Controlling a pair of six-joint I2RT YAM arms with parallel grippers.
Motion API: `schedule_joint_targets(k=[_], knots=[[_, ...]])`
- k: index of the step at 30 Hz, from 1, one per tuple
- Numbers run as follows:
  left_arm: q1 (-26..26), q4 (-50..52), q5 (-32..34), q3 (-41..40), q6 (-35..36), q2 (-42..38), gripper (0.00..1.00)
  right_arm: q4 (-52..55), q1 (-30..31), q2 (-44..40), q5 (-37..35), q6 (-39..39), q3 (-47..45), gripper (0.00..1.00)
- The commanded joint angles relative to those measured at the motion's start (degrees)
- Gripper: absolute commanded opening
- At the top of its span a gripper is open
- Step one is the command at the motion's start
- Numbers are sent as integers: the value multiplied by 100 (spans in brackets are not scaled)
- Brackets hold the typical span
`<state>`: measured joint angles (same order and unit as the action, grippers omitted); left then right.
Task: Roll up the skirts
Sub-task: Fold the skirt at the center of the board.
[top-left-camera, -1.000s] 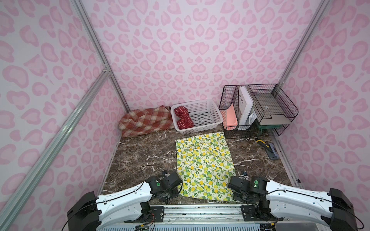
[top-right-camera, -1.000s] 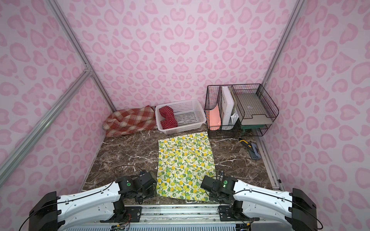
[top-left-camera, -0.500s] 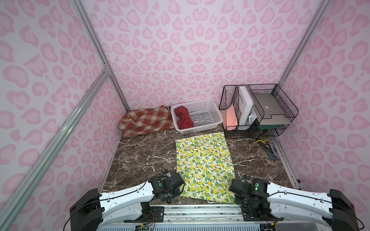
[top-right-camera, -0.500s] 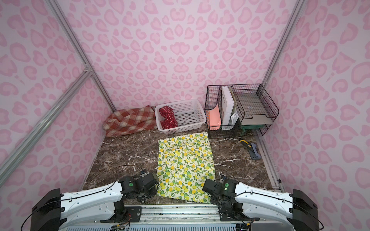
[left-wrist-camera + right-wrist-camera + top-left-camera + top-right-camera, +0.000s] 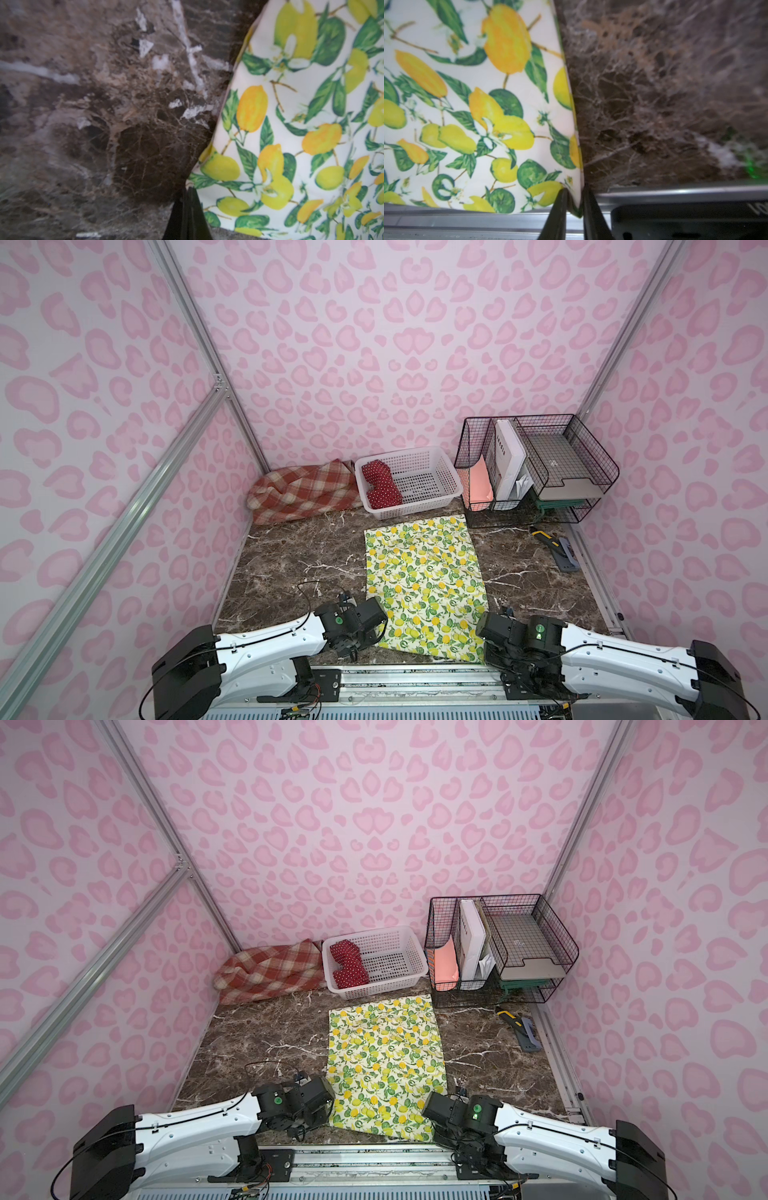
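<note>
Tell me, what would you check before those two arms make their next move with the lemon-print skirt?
1. Right jaws gripping the cream cloth skirt with yellow lemons and green leaves: ok, its near corner sits pinched between them.
2. Left jaws gripping the other near corner: ok, they look shut on the hem's edge.
3. Skirt spread flat on the brown marble tabletop: ok.
4. Far hem free of the white perforated plastic basket: cannot tell, they lie very close.
5. Both grips on the same near edge: ok.
</note>
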<state>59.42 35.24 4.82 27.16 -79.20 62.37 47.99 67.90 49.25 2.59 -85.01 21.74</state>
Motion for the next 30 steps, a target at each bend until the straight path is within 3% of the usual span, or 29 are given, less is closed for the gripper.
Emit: schedule_joint_targets(k=[1, 8, 13, 17, 23, 27, 30], knots=[[1, 113, 174, 0, -51, -72, 0, 24, -2, 27, -97, 91, -15, 3], [6, 584, 467, 400, 155, -292, 0, 335, -21, -183, -382, 188, 407, 0], [-32, 916, 760, 802, 452, -336, 0, 574, -349, -208, -914, 771, 1122, 0], [-400, 1068, 989, 1180, 1026, -407, 0, 270, -1539, 85, -787, 2201, 1676, 0], [-1630, 772, 926, 1810, 2211, -320, 0, -1100, -3242, 960, -283, 4061, 2190, 0], [-2380, 88, 654, 2375, 2917, 423, 0, -2001, -3906, 2026, -151, 4698, 2686, 0], [-2604, -398, 535, 2904, 3190, 1296, 0, -2345, -4105, 2935, -51, 5013, 3222, 0]])
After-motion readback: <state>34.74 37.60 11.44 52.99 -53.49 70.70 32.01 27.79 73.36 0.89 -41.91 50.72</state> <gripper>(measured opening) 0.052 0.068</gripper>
